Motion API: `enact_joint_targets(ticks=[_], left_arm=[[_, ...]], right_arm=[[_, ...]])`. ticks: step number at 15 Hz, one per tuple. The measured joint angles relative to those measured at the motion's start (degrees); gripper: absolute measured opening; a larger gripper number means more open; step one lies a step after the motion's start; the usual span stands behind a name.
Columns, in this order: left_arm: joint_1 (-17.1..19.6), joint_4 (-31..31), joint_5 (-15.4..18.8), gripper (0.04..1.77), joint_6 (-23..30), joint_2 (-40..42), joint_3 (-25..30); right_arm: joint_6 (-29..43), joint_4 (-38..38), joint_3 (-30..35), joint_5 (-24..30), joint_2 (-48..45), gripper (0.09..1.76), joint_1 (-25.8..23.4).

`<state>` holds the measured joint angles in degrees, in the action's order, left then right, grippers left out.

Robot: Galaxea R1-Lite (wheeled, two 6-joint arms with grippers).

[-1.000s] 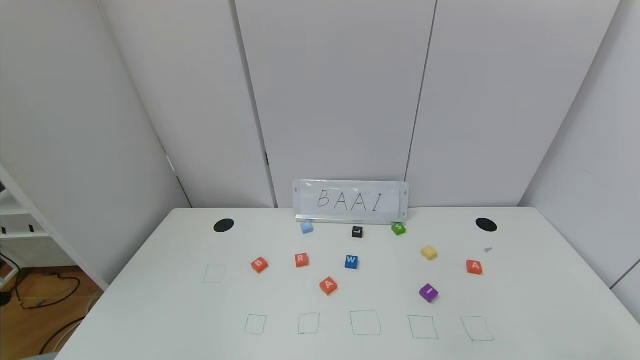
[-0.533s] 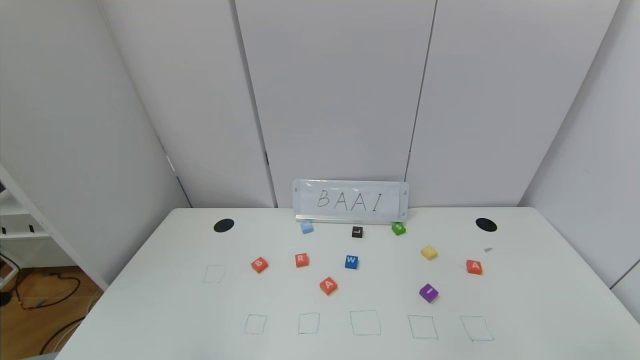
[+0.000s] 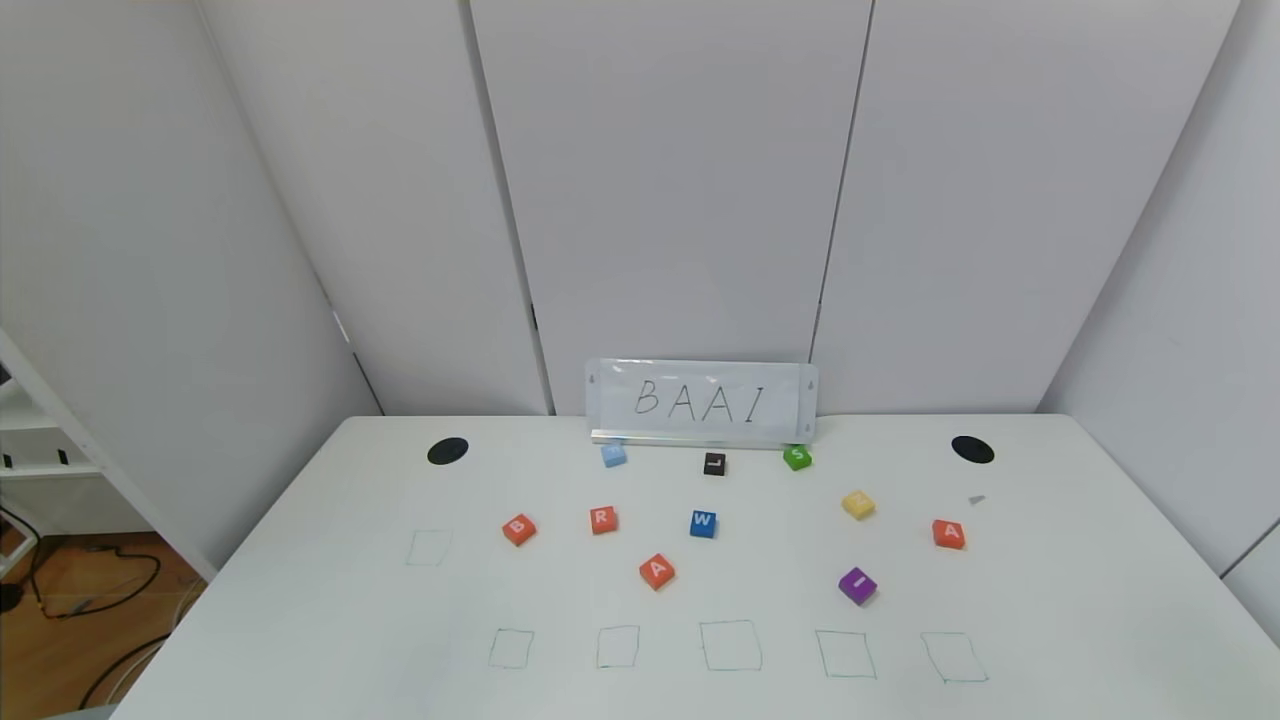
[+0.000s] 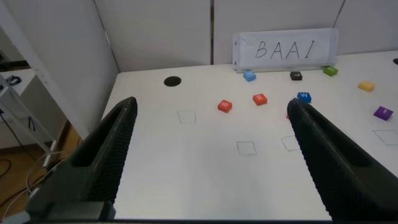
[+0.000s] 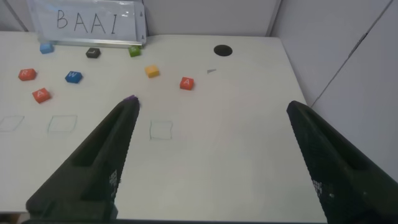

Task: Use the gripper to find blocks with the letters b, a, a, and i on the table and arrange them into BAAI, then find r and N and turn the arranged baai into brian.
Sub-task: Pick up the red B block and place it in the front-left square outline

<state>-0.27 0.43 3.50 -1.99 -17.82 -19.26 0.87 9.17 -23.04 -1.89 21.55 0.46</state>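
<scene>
The head view shows the table (image 3: 330, 560) with all blocks, but no arm or gripper at all. Only the wrist views show them: the left gripper (image 4: 211, 155) hangs above the table's left side with its fingers wide apart and nothing between them, and the right gripper (image 5: 214, 155) hangs above the right side, also spread wide and holding nothing.

The B block (image 3: 519, 528) lies left of the R block (image 3: 603, 519), and the blue W block (image 3: 703, 523) is to the right of R. One A block (image 3: 657, 571) sits a little nearer to the robot, between R and W. The second A block (image 3: 948, 533) lies far to the right, well apart from the others, and the purple I block (image 3: 857, 585) is nearer than the yellow block (image 3: 858, 504) (its letter is too faint to read). The green drawn squares (image 3: 731, 645) along the near edge are all bare, with free surface around each. In the left wrist view the first A block is almost hidden behind a finger.
</scene>
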Motion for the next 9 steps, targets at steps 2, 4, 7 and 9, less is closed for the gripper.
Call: enact_joint_targets(ticks=[2,4,7,9], left_arm=[[0.0,0.0,0.0,1.72,0.0,-4.2,-2.4],[0.0,0.0,0.5,1.72,0.1,-8.5,-4.5],[0.0,0.1,1.3,1.72,0.2,-15.0,-6.8],[0.0,0.0,1.3,1.72,0.4,-19.6,-8.4]], right_arm=[[0.0,-3.0,-2.2,0.0,5.6,1.71,-0.1],[0.0,-6.2,-3.7,0.2,11.2,1.71,-0.2],[0.0,-7.3,-7.3,0.5,19.7,1.71,0.0],[-0.1,-7.4,-10.1,0.6,24.6,1.71,0.2]])
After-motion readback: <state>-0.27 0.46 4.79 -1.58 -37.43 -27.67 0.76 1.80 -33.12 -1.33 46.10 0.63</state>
